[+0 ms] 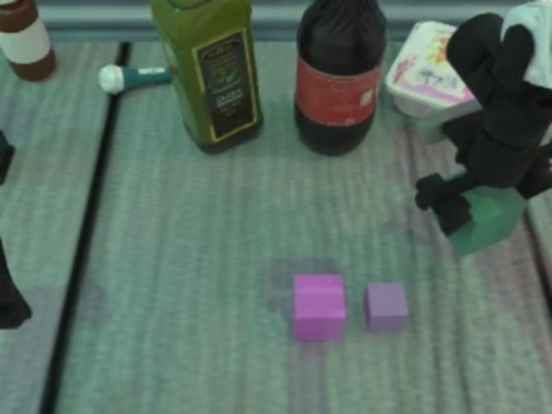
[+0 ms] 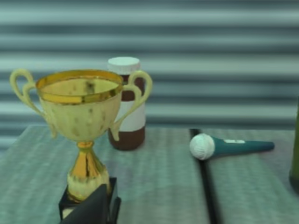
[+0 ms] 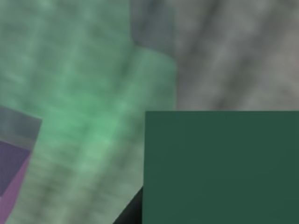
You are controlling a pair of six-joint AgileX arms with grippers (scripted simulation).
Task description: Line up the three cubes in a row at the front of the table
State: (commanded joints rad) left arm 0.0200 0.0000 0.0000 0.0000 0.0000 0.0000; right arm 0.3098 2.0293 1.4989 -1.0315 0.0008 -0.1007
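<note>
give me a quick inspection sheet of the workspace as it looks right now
surface: grey-green plank table, dark gaps between planks
job's things: magenta cube and lavender cube side by side near the front, a small gap between them; green cube further back at the right, not in the row
clutter: olive oil bottle, dark bottle, white tub, microphone and brown jar along the back; gold trophy in the left wrist view
grippers: right gripper on the green cube; left arm parked at the left edge
cables: nothing seen
surroundings: striped wall behind the table
</note>
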